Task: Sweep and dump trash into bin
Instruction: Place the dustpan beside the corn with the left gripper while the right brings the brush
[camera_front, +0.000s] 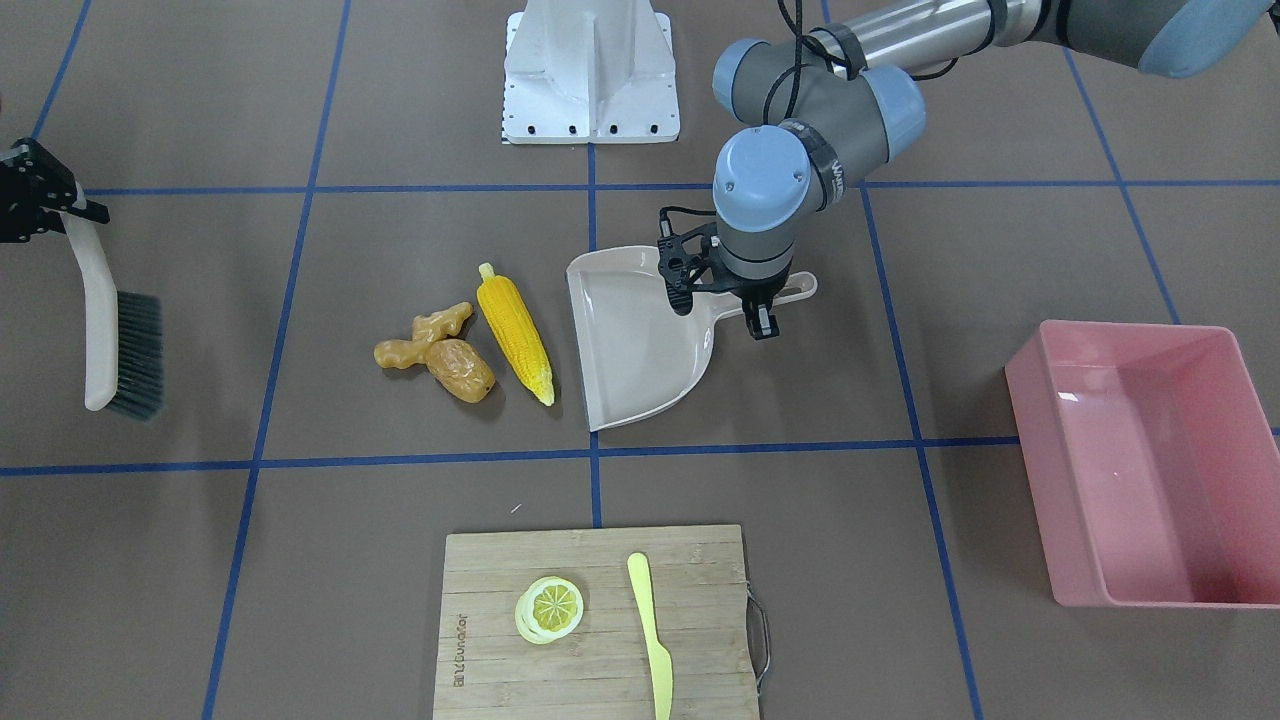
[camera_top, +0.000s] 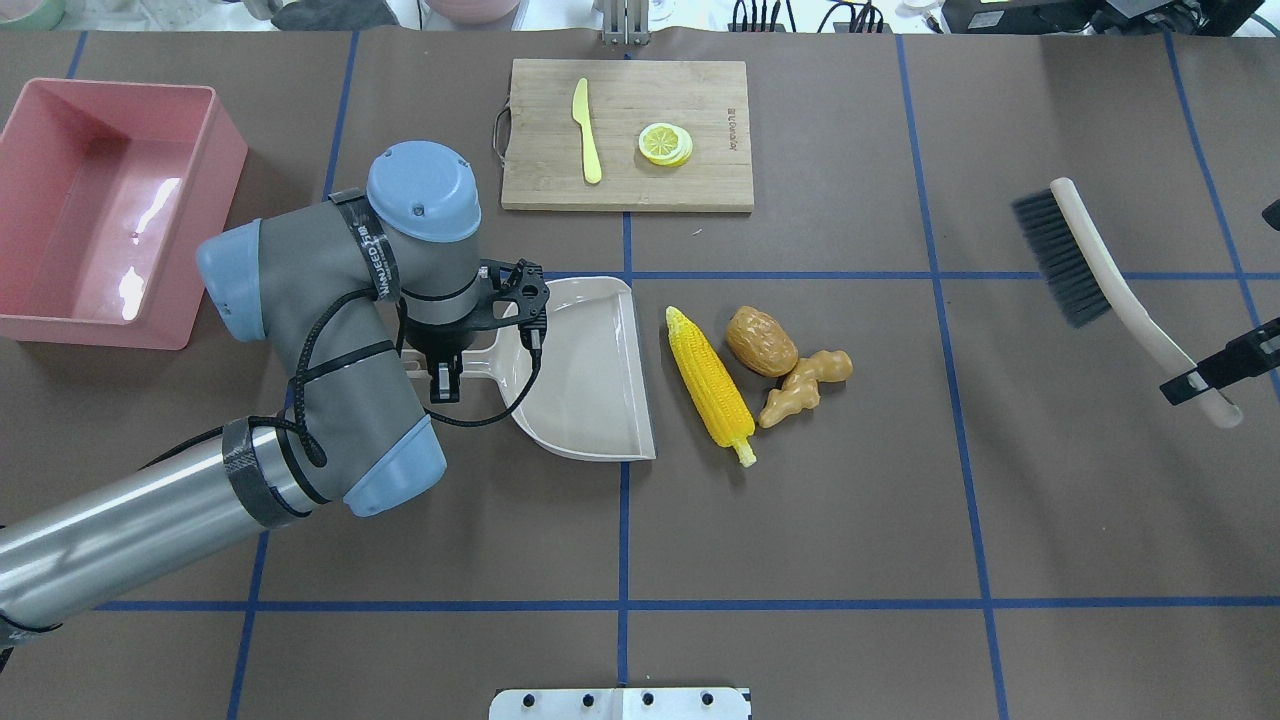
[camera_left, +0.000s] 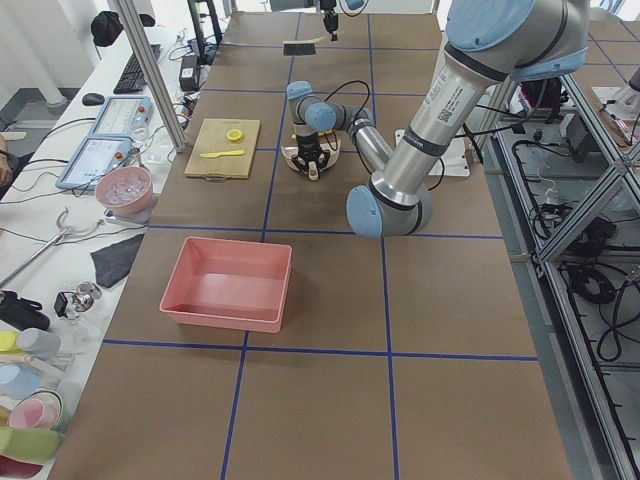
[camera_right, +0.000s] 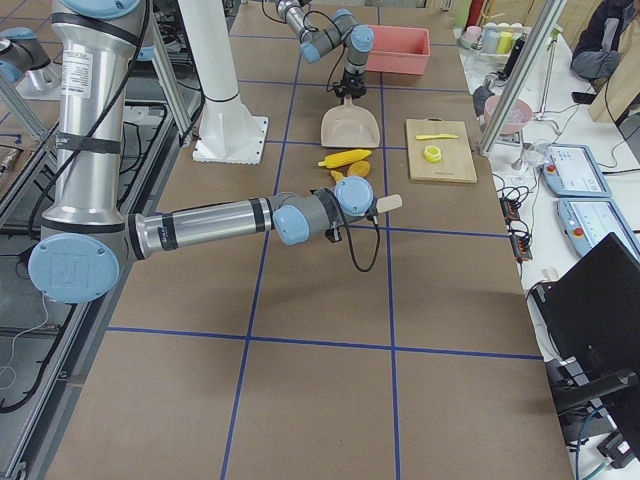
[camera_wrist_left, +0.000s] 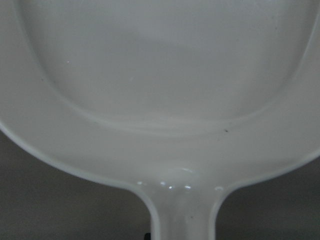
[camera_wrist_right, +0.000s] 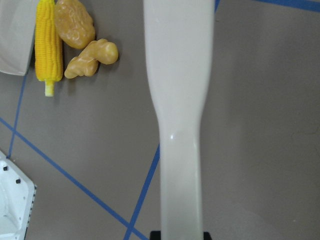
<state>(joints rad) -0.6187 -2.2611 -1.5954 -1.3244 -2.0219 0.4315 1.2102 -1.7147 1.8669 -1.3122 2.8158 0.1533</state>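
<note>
The trash lies together mid-table: a yellow corn cob (camera_front: 515, 335), a knobbly ginger root (camera_front: 425, 335) and a brown potato (camera_front: 460, 370). The beige dustpan (camera_front: 630, 340) sits just beside the corn, its open lip facing it. My left gripper (camera_front: 762, 318) is shut on the dustpan's handle. In the left wrist view the pan (camera_wrist_left: 165, 75) fills the frame. My right gripper (camera_top: 1205, 385) is shut on the handle of a brush (camera_top: 1100, 270), held well off to the side of the trash (camera_wrist_right: 74, 22). The pink bin (camera_top: 120, 330) stands beyond the left arm.
A wooden cutting board (camera_front: 480, 600) with a lemon slice (camera_front: 549, 608) and a yellow plastic knife (camera_front: 650, 630) lies across the table from the robot's base (camera_front: 590, 70). Blue tape lines cross the brown table.
</note>
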